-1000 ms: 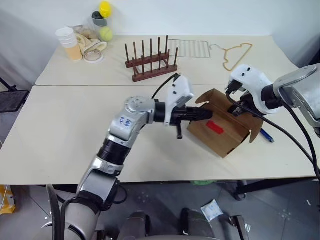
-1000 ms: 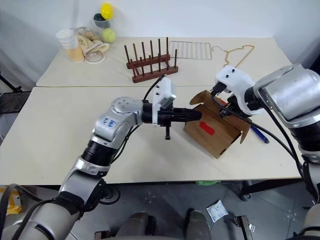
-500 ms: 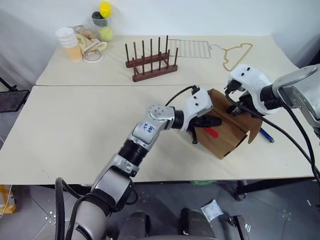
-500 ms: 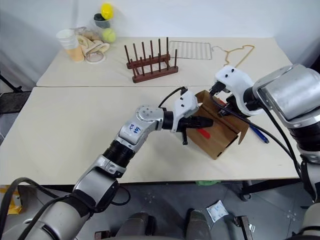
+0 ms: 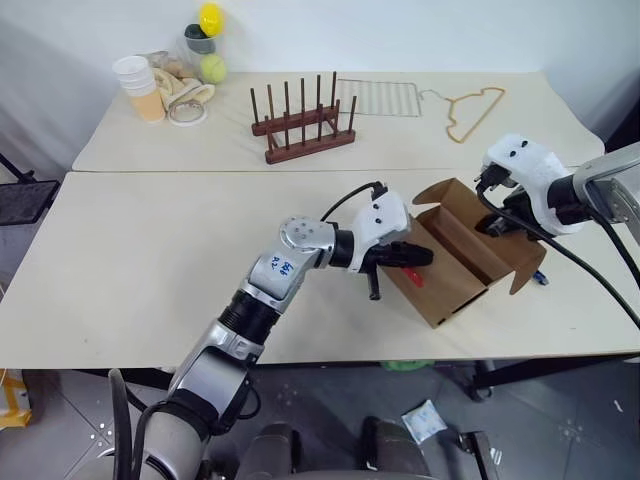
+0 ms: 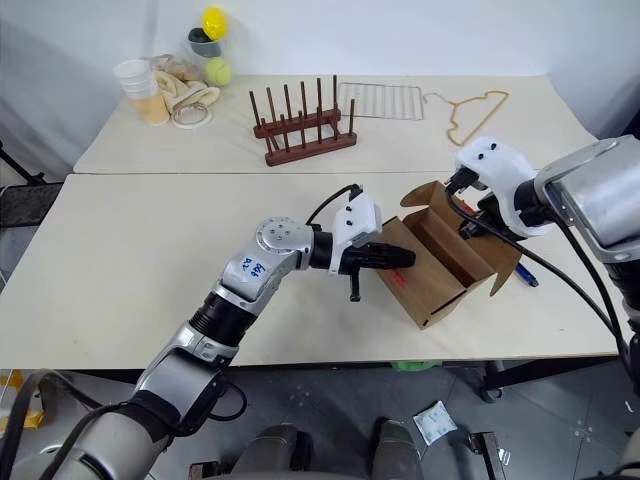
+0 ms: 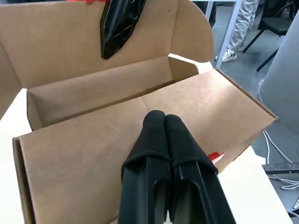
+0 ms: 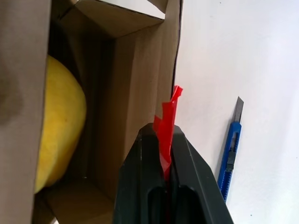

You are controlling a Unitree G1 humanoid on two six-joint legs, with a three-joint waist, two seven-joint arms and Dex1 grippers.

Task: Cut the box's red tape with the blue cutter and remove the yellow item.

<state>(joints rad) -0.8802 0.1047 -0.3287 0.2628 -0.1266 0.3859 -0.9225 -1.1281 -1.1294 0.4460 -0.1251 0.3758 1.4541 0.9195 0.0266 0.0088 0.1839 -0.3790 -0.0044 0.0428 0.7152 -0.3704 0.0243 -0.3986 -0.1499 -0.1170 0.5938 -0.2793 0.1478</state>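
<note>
1. The right gripper (image 8: 166, 154) is pinched on a torn strip of the red tape (image 8: 167, 128) at the open lid of the box (image 5: 455, 262).
2. The left gripper (image 7: 162, 122), its fingers pressed together and empty, rests against the box's near-left wall, where a red scrap shows.
3. Inside the open box lies the yellow item (image 8: 58, 123), smooth and rounded, partly hidden by a flap.
4. The blue cutter (image 8: 231, 154) lies on the table (image 5: 140, 250) just right of the box, blade out.

Plain brown box (image 5: 455, 262) on a cream desk (image 5: 140, 260) — red tape (image 8: 166, 130), yellow item (image 8: 58, 126), blue cutter (image 8: 230, 158), black claws.
</note>
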